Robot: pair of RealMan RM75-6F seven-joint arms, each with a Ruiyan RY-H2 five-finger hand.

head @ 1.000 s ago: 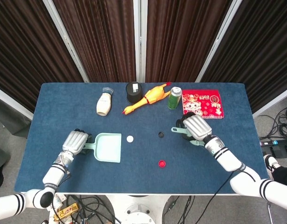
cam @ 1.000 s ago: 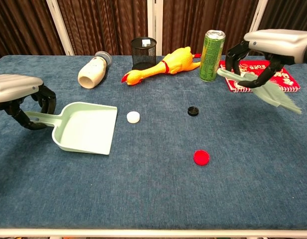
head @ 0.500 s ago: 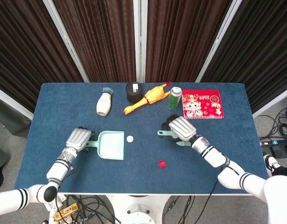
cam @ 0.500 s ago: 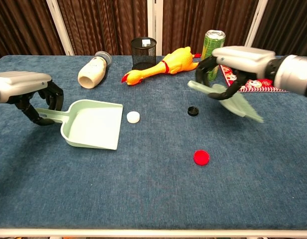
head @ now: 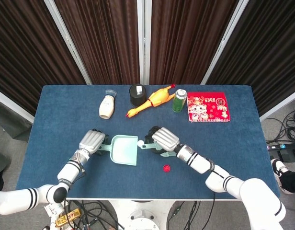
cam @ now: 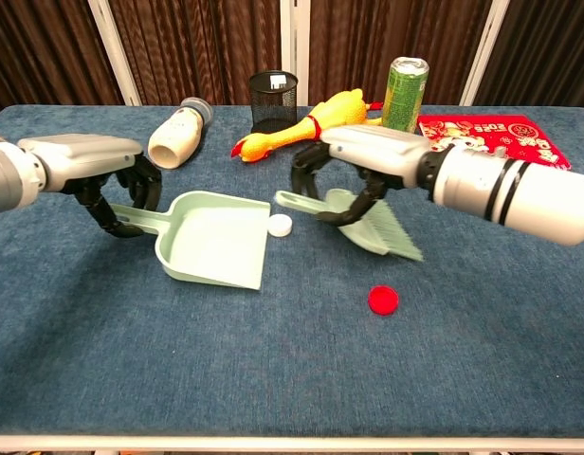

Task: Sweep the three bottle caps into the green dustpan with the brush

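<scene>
The green dustpan lies on the blue table, and my left hand grips its handle. A white cap touches the pan's right corner at its open mouth. My right hand holds the green brush just right of that cap, handle pointing left and bristles slanting down to the right. In front of the bristles, apart from them, lies a red cap. In the head view the dustpan, left hand, right hand and red cap show too. The black cap is hidden.
Along the back stand a tipped white bottle, a black mesh cup, a yellow rubber chicken, a green can and a red packet.
My right hand has carried the brush far to the left, over where the black cap lay. My left hand has slid the dustpan right, up to the white cap.
</scene>
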